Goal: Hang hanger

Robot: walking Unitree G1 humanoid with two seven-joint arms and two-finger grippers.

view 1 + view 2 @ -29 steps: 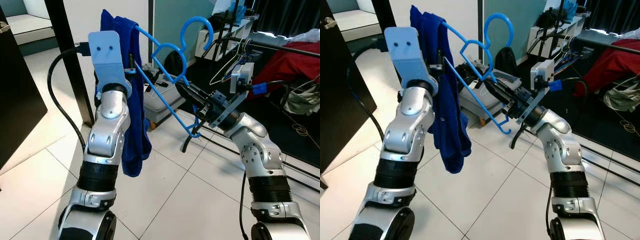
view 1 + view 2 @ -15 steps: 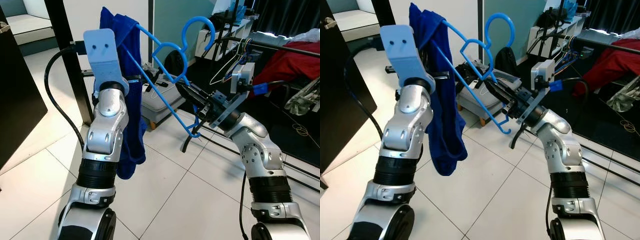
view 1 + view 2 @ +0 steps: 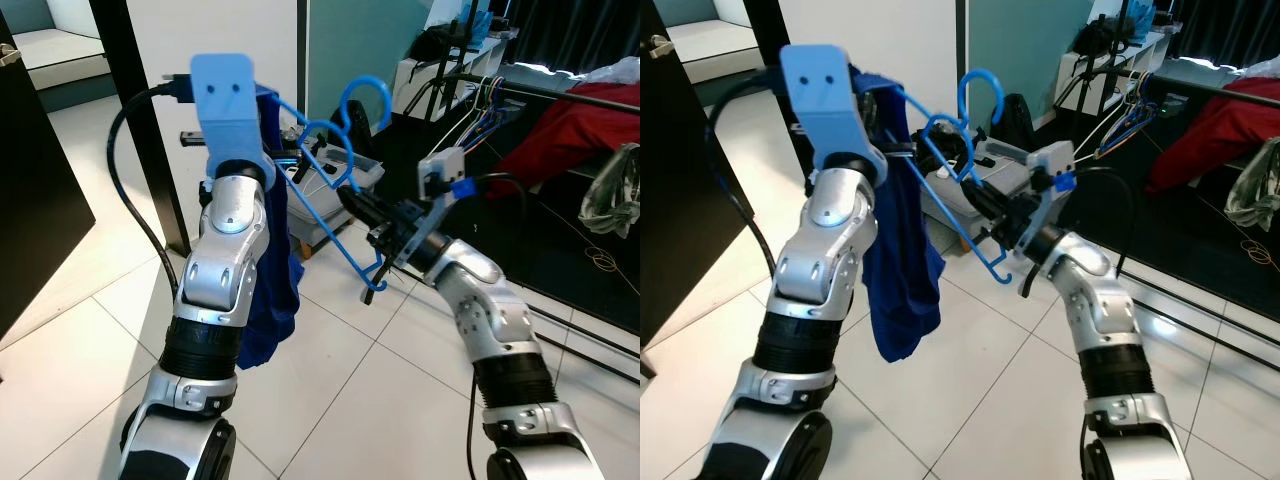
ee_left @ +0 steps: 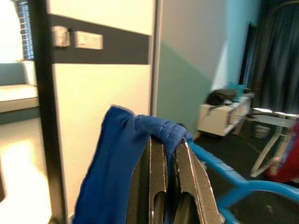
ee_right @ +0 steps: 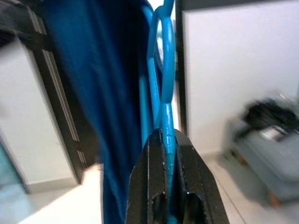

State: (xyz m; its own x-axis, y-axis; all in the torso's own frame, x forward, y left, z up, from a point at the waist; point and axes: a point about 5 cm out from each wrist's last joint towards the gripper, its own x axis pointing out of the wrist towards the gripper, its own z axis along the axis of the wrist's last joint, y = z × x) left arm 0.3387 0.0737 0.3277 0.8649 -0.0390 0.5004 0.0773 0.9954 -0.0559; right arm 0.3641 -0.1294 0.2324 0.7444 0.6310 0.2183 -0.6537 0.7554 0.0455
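Here, the right gripper (image 5: 167,140) clamps the smooth blue plastic hanger (image 3: 335,165); the left gripper (image 4: 168,154) pinches its draped blue cloth (image 3: 272,290).

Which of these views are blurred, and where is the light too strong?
Right wrist view: background and blue garment smeared, while the right gripper on the blue hanger stays sharp. Left wrist view: soft, the wall washed out yellow. Eye views: sharp, with glare on the floor tiles.
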